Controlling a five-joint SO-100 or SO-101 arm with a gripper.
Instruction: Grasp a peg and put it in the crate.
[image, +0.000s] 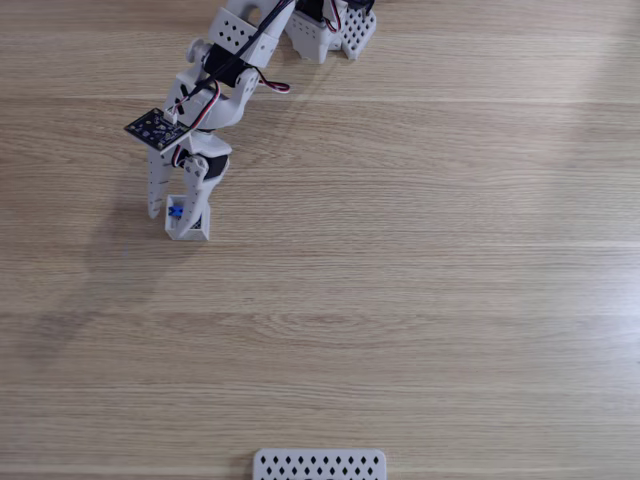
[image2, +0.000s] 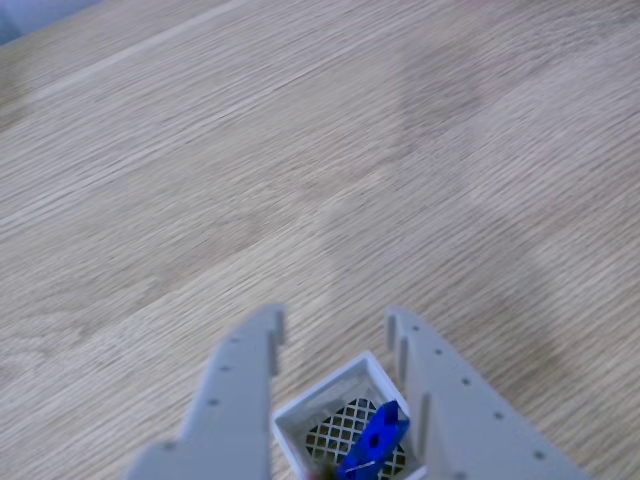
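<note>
Leaning in crate (image2: 290, 428) — blue peg (image2: 374, 443)

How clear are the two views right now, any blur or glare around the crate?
Fixed view: sharp, soft glare upper right, the claw casts a faint shadow leftward. Other view: soft overall, claw fingers blurred at the bottom edge, peg and crate still readable.

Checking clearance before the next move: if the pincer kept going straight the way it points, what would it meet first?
Probably the bare table beyond the crate: the open pincer points at a slant out past it, and the peg lies inside. Depth is unclear, so a fingertip might reach the crate instead.
</note>
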